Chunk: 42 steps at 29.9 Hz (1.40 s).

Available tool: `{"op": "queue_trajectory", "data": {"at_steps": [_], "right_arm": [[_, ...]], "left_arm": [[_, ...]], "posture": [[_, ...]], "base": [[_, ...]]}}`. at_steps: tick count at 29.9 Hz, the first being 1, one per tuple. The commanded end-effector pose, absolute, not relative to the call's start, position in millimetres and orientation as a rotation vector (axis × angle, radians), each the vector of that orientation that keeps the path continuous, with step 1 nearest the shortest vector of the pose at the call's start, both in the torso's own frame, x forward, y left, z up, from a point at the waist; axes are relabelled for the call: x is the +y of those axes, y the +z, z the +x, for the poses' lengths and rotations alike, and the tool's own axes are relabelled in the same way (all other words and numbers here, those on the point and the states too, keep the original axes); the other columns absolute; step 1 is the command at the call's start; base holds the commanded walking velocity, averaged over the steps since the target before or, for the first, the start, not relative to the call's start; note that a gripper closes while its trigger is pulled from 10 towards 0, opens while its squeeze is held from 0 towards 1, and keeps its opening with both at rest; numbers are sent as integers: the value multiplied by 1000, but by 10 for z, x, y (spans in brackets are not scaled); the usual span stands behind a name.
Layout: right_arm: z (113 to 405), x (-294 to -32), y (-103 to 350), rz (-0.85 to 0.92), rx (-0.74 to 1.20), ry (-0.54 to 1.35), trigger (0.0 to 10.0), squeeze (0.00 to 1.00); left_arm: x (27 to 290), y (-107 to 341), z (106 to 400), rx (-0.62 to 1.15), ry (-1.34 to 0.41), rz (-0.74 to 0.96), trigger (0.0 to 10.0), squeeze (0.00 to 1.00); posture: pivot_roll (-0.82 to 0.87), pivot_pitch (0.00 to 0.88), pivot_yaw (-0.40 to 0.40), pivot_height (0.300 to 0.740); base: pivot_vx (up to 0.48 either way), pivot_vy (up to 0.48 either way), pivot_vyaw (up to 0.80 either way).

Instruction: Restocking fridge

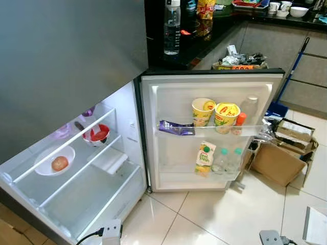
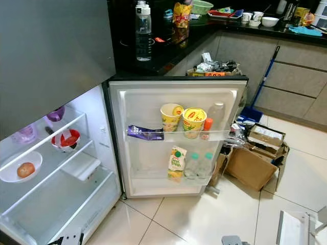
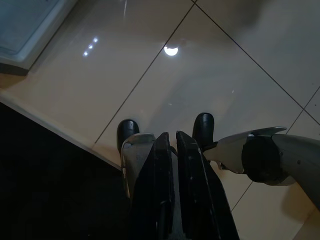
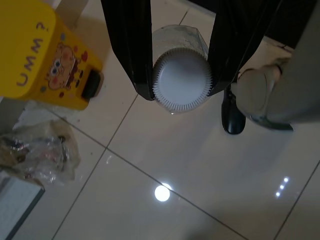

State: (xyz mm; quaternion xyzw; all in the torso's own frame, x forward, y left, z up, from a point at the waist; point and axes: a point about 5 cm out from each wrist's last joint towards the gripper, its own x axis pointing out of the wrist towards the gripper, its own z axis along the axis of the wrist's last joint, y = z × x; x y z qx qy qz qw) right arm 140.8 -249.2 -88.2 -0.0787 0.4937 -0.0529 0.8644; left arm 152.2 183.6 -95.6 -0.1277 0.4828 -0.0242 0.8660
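Two yellow noodle cups (image 1: 215, 115) crowd the upper shelf of the open fridge door (image 1: 168, 97), beside a purple packet (image 1: 175, 128) and a small orange-capped bottle (image 1: 239, 122); a juice carton (image 1: 204, 158) and clear bottles (image 1: 228, 160) stand on the shelf below. Inside the fridge (image 1: 117, 153), a white bowl (image 1: 43, 169) with a round fruit sits on a clear shelf, a red bowl (image 1: 96, 135) behind it. Cardboard boxes (image 1: 283, 153) clutter the floor to the right of the door. The right gripper (image 4: 181, 82) clamps a white-capped bottle (image 4: 182, 77) over the tiles, near a yellow pedal bin. The left gripper (image 3: 174, 150) hangs with fingers nearly together, holding nothing.
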Motion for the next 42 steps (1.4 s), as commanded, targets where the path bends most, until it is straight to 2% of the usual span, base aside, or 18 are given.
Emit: {"op": "queue_trajectory", "data": {"at_steps": [1,15,17,42], "right_arm": [[1439,-2516,-861,-172,1017,-120,10000,0],[1318,-2467,-920,-172,1055,-112,10000,0],[1220,-2458,-956,-167,1085,-113,10000,0],[1164,-2451,-976,-154,1101,-121,10000,0]], "left_arm": [[1888,-959,1498,1017,-45,-254,10000,0],[1895,-966,1474,1025,-54,-242,10000,0],[1897,-968,1468,1026,-58,-238,10000,0],[1912,-971,1449,1032,-72,-223,10000,0]], "posture": [[-76,0,-16,740],[-75,0,-14,740],[-73,0,-15,740],[-75,0,-10,740]], "base": [[0,0,0],[0,0,0],[0,0,0],[292,0,0]]}}
